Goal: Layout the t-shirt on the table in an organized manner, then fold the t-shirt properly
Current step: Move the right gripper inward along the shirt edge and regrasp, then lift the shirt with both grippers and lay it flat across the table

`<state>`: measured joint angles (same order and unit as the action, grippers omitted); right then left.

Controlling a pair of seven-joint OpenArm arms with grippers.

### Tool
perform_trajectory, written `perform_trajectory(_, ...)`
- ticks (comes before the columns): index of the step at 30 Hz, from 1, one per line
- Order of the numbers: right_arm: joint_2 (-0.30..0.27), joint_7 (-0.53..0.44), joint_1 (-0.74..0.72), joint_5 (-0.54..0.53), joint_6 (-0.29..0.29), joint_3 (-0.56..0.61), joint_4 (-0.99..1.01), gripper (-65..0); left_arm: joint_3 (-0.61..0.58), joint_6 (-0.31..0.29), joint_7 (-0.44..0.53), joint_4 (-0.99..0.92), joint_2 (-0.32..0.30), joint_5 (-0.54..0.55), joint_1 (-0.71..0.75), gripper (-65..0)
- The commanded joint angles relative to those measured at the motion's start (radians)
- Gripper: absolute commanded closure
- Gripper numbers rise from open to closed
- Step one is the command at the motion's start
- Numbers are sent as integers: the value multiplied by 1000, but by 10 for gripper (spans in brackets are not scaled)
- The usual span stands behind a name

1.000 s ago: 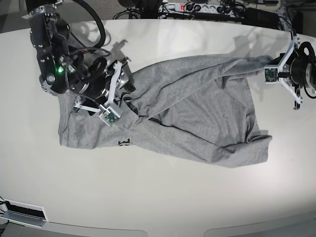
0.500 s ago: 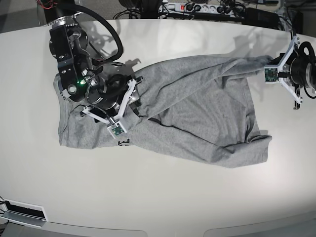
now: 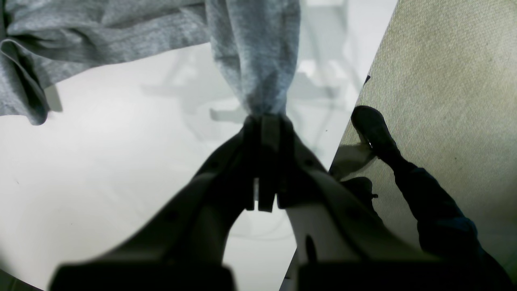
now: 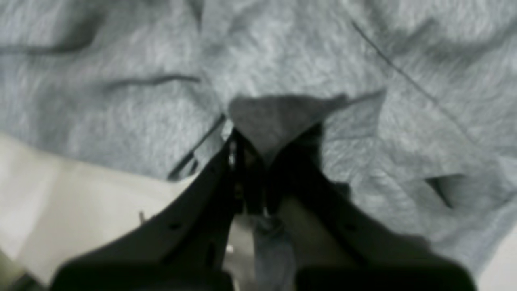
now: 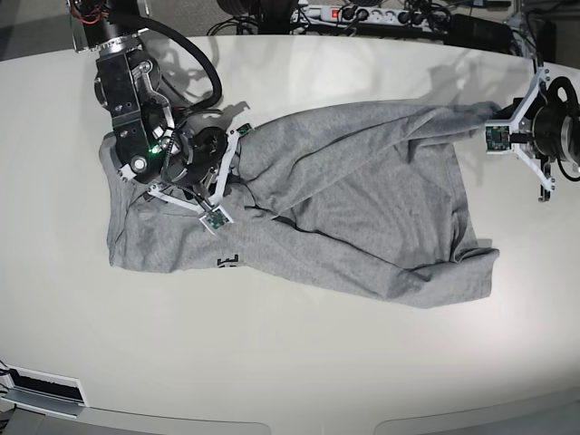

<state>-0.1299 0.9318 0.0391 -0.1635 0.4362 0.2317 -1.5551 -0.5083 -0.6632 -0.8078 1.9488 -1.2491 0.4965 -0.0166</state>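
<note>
The heather-grey t-shirt [image 5: 362,208] lies crumpled and partly folded over itself on the off-white table [image 5: 299,362], with black lettering [image 5: 227,263] peeking out near its lower left. At the shirt's far right corner my left gripper [image 5: 482,127] is shut on a bunched tip of fabric [image 3: 258,60], its tips [image 3: 264,121] pinched together well above the table. My right gripper [image 5: 234,177] is a little above the shirt's left part. In the right wrist view, the gripper [image 4: 258,149] is shut on a small raised fold of grey cloth [image 4: 278,117].
A power strip and cables [image 5: 362,14] lie beyond the table's back edge. The left wrist view shows the table's rim [image 3: 355,93] with carpet beside it and a person's dark shoe [image 3: 375,133] and leg. A white box [image 5: 41,390] sits at the lower left.
My right arm shifted right over the shirt's left part, then came down, and its jaws closed on a fold of cloth. The left arm has held still with its corner.
</note>
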Motion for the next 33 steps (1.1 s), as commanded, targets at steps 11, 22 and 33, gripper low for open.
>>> perform_trajectory(11, -138, 230, -11, -183, 110, -3, -418, 0, 13, 2, 3, 8, -26, 0, -11, 0)
perform_trajectory(22, -428, 249, 197, -282, 193, -3, -739, 0, 13, -3, 23, 9, -33, -77, -12, 0)
perform_trajectory(33, -696, 271, 471, -285, 200, -3, -801, 0, 13, -35, -70, 180, -202, 127, -11, 0)
